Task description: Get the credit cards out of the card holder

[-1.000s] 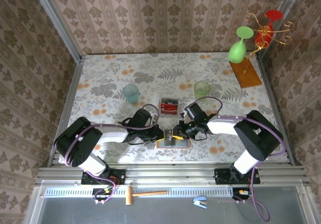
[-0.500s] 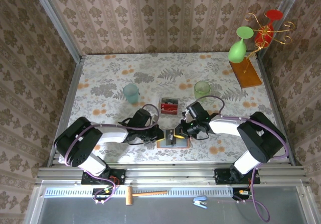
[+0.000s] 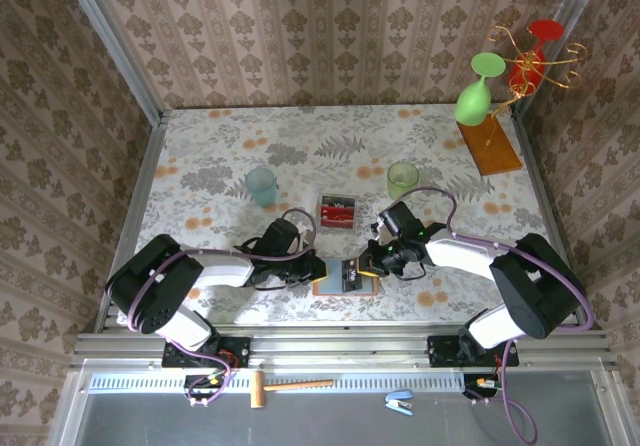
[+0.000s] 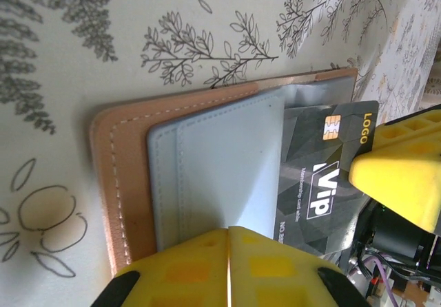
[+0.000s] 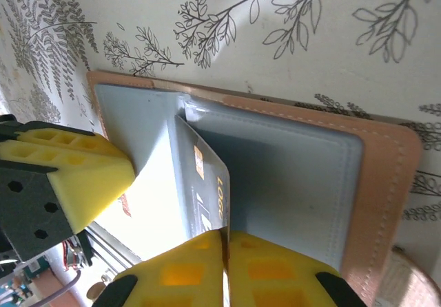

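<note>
The card holder (image 4: 127, 176) lies open near the table's front edge (image 3: 335, 286), tan leather with grey-blue pockets (image 5: 296, 176). A dark credit card (image 4: 320, 176) with a gold chip and "ViP" print sticks partway out of a pocket, tilted up. My right gripper (image 5: 225, 237) is shut on that card's outer edge (image 5: 207, 183); its yellow fingers (image 4: 403, 166) show in the left wrist view. My left gripper (image 4: 228, 233) is shut, its fingertips together over the holder's near edge with nothing seen between them. From above, the left gripper (image 3: 316, 268) and right gripper (image 3: 368, 264) flank the holder.
A small clear box (image 3: 337, 209) with red contents sits just behind the holder. A teal cup (image 3: 261, 184) and a green cup (image 3: 403, 177) stand further back. At the back right is a wooden stand (image 3: 490, 146) with coloured glasses. A hammer (image 3: 285, 386) lies below the table.
The right gripper has closed on the card and shifted slightly right, drawing the card further out of the pocket. The left gripper has stayed in place on the holder.
</note>
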